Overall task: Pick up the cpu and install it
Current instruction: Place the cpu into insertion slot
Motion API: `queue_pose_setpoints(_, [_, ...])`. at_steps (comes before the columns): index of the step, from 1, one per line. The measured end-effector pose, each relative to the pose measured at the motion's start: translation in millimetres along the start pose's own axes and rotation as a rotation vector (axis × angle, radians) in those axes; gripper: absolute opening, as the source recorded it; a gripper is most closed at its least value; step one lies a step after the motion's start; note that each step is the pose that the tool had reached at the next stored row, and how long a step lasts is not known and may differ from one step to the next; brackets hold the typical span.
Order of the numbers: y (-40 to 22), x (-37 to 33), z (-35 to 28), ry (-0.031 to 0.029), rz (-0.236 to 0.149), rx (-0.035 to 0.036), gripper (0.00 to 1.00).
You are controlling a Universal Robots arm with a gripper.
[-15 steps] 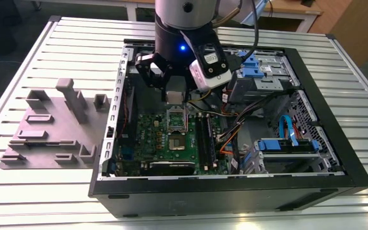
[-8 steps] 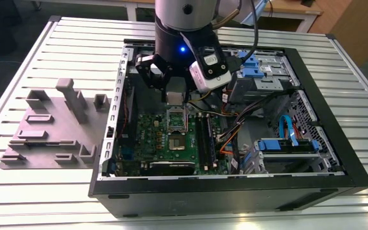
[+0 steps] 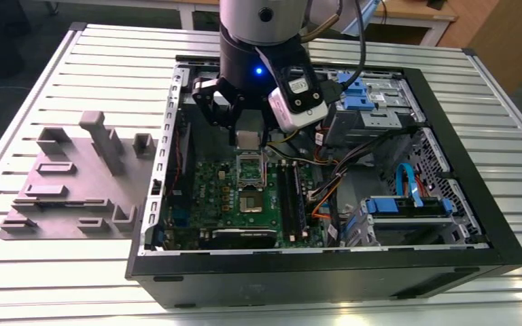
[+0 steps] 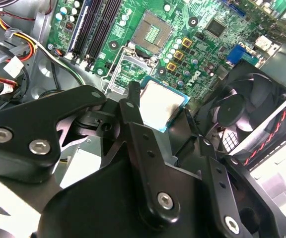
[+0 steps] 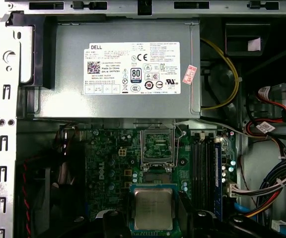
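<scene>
Grip looks solid from my end: the claw [image 5: 153,212] is closed down on the cpu [image 5: 153,206], with black fingers [image 5: 181,214] pressed against two opposite edges. I can see the silvery top in both wrist views. The chip's hanging over the green motherboard [image 5: 108,163], not seated. In the second wrist view the open socket [image 4: 153,32] sits clear of it, further along the board beside the memory slots [image 4: 96,25]. The exterior view has the arm reaching down inside the open case [image 3: 465,204]. The grey power supply [image 5: 118,64] lies past the board in the first wrist view.
</scene>
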State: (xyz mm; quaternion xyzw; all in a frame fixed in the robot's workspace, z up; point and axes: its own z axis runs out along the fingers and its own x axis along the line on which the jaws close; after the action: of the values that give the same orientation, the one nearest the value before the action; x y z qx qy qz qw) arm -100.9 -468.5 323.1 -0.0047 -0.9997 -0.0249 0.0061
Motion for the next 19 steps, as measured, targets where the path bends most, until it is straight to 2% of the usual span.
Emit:
queue_pose_setpoints(7, [0.0,0.1,0.3,-0.0001,0.000,0.0000,0.47])
queue_pose_setpoints(13, [-1.3,-0.1,7.5,-0.0001,0.000,-0.0001,0.47])
queue_pose_setpoints(19, [-8.0,-0.2,13.3,0.0000,0.000,-0.0002,0.47])
